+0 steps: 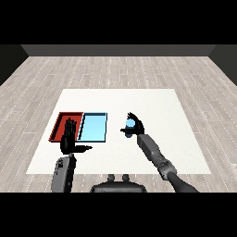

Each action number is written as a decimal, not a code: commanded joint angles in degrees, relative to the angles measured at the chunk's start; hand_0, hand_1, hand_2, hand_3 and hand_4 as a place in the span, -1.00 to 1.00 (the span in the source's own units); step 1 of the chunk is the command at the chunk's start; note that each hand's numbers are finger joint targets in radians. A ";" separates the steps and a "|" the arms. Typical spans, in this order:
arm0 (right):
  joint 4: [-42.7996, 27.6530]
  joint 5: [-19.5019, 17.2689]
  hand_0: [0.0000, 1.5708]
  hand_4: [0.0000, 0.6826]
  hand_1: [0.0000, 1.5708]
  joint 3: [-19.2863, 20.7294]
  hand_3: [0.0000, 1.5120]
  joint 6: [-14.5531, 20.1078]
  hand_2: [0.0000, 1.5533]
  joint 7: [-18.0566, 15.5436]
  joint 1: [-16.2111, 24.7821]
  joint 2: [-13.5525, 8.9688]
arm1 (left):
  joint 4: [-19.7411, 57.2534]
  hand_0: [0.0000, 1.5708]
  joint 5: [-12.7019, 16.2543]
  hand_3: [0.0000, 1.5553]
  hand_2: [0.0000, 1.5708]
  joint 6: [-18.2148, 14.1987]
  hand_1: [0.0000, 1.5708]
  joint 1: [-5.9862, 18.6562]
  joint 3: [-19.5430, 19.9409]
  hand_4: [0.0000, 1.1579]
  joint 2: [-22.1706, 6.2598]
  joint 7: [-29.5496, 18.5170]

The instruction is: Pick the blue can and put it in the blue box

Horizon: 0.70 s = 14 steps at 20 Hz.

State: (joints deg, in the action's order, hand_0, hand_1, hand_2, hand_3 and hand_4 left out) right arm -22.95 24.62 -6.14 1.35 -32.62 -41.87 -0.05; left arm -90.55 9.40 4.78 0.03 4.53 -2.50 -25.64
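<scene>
Grey plank flooring surrounds a white desk under dark walls.

Item 1: blue can, right of the trays and apart from them. It is held upright in the right hand, whose fingers and thumb curl round it; whether it is lifted off the desk or standing on it cannot be told. The hold suits a carry leftward.

Item 2: blue box, a light blue tray, nothing seen in it, the can's destination.

Item 3: red tray, touching the blue box on its left side, partly covered by the left hand.

Item 4: left hand, fingers straight and close together, thumb out sideways, holding nothing, apparently parked out of the way.

Markings: no brand, label or writing readable on any item.
</scene>
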 commanded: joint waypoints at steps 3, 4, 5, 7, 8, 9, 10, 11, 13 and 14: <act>-0.25 -3.61 0.99 0.97 0.99 -0.73 0.92 5.88 0.92 1.83 1.83 -0.89 | 0.25 -1.00 -0.91 -1.00 -1.00 0.04 -1.00 -0.74 -0.67 -1.00 0.56 -2.02; 0.85 -3.22 0.99 0.98 0.99 0.39 0.91 6.05 0.91 5.89 -3.81 -1.45 | -1.48 -1.00 -1.10 -1.00 -1.00 -1.05 -1.00 -1.49 -2.32 -1.00 2.30 -0.57; 5.85 -1.79 1.00 0.98 1.00 -0.89 0.93 4.83 0.93 0.15 -2.93 0.03 | -0.72 -1.00 2.62 -1.00 -1.00 1.59 -1.00 1.37 2.21 -1.00 -2.24 2.78; 1.66 -3.84 0.99 1.00 0.99 0.66 0.91 4.46 0.92 3.15 -1.16 -0.77 | -5.33 -1.00 2.95 -1.00 -1.00 2.34 -1.00 -2.83 0.55 -1.00 -1.41 3.53; -3.58 -4.35 0.98 0.99 0.98 -0.10 0.91 6.10 0.92 5.38 1.39 -1.39 | 4.00 -1.00 1.10 -1.00 -1.00 1.57 -1.00 2.50 1.38 -1.00 -0.91 -0.88; -0.46 -5.08 0.99 0.98 0.99 0.00 0.90 5.18 0.91 2.47 -0.13 0.02 | -1.74 -1.00 -0.02 -1.00 -1.00 0.77 -1.00 -0.27 -0.77 -1.00 -0.05 0.44; -3.34 -4.13 0.98 0.97 0.98 -2.73 0.89 6.85 0.91 2.84 1.52 0.03 | -5.31 -1.00 -0.91 -1.00 -1.00 -0.96 -1.00 -2.98 -2.88 -1.00 1.74 2.66; -6.85 -6.09 0.96 0.94 0.96 -1.29 0.88 7.61 0.90 5.34 1.14 -0.91 | -1.00 -1.00 0.62 -1.00 -1.00 1.36 -1.00 -1.38 -0.75 -1.00 0.27 0.08; -8.31 -6.05 0.93 0.92 0.93 -1.82 0.87 7.80 0.88 2.79 3.22 0.02 | -2.09 -1.00 1.64 -1.00 -1.00 2.14 -1.00 -1.52 -0.23 -1.00 -0.78 1.88; -5.64 -7.19 0.91 0.92 0.91 -0.12 0.87 6.77 0.88 2.29 0.84 -0.63 | -2.79 -1.00 -0.70 -1.00 -1.00 -0.06 -1.00 -1.21 -2.34 -1.00 0.99 1.94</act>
State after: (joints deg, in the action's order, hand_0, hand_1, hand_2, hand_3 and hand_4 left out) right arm -27.25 19.30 -6.95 7.73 -29.52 -41.06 -0.55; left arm -92.67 9.66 5.49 -1.40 3.19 -2.06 -24.47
